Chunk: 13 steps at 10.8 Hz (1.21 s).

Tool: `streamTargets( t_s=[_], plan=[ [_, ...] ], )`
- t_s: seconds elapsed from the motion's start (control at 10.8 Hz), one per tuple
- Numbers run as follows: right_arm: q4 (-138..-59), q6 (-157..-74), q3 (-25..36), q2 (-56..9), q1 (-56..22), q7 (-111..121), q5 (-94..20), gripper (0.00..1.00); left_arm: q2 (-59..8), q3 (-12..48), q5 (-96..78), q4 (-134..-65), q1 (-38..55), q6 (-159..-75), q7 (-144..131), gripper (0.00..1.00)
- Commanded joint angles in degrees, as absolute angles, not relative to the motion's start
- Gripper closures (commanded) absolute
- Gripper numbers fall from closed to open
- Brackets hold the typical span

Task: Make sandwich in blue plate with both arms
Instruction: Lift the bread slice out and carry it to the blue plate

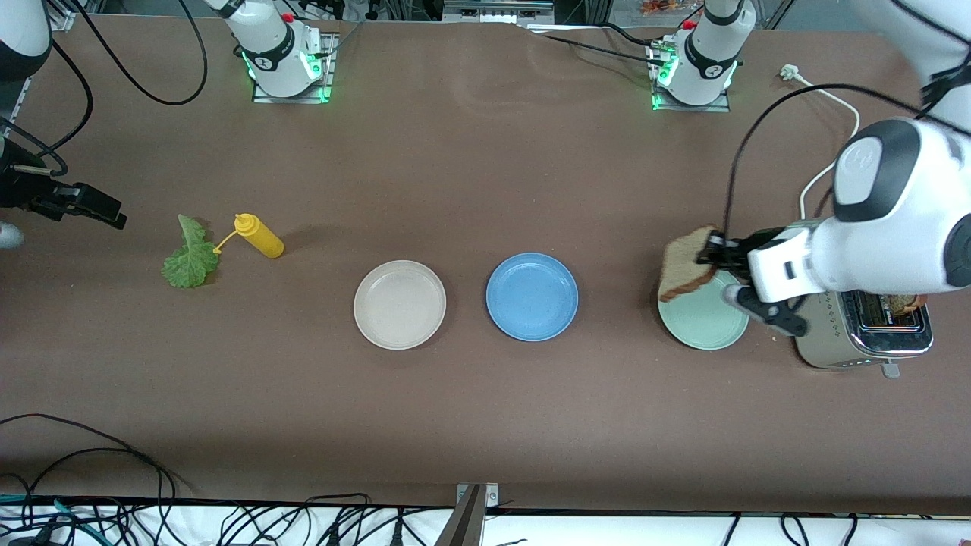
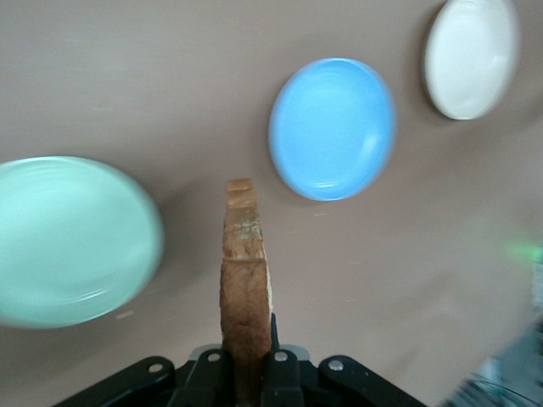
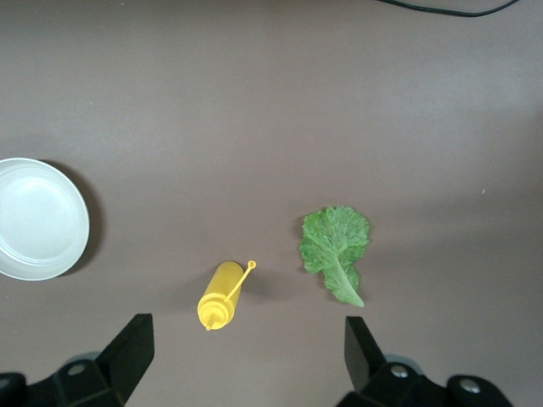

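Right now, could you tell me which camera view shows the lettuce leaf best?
The right wrist view: the lettuce leaf lies flat, unobstructed, beside the yellow bottle. The front view shows the leaf smaller, at the right arm's end of the table. The left wrist view misses it.

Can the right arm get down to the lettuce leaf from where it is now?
Probably yes: the right gripper hangs open above the lettuce leaf, with only the yellow bottle standing beside it, apart.
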State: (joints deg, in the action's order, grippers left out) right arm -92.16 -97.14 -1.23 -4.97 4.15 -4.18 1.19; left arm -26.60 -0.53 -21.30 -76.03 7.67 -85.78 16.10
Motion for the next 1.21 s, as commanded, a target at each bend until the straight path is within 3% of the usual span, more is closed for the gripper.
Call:
streamTargets(
  t_s=[0.0, 0.28, 0.65, 1.12],
  plan=[
    [-92.02, -97.29, -1.05, -4.83, 4.04, -3.43, 0.88, 0.00, -34.69, -1.32, -36.08, -74.44, 12.73, -92.94, 15.38, 1.00],
    [-92.02, -97.29, -0.97, -4.83, 4.13, -3.52, 0.88, 0.00, -43.92, -1.23, -50.33, -74.44, 17.30, -106.23, 16.70, 1.00],
    [-92.02, -97.21, -0.97, -4.83, 4.04, -3.51, 0.88, 0.00, -50.17, -1.23, -63.34, -75.67, 18.19, -107.14, 23.98, 1.00],
    [-92.02, -97.29, -0.97, -4.83, 4.04, -3.43, 0.88, 0.00, -51.68, -1.23, -63.46, -81.72, 17.32, -106.79, 35.65, 1.00]
  ],
)
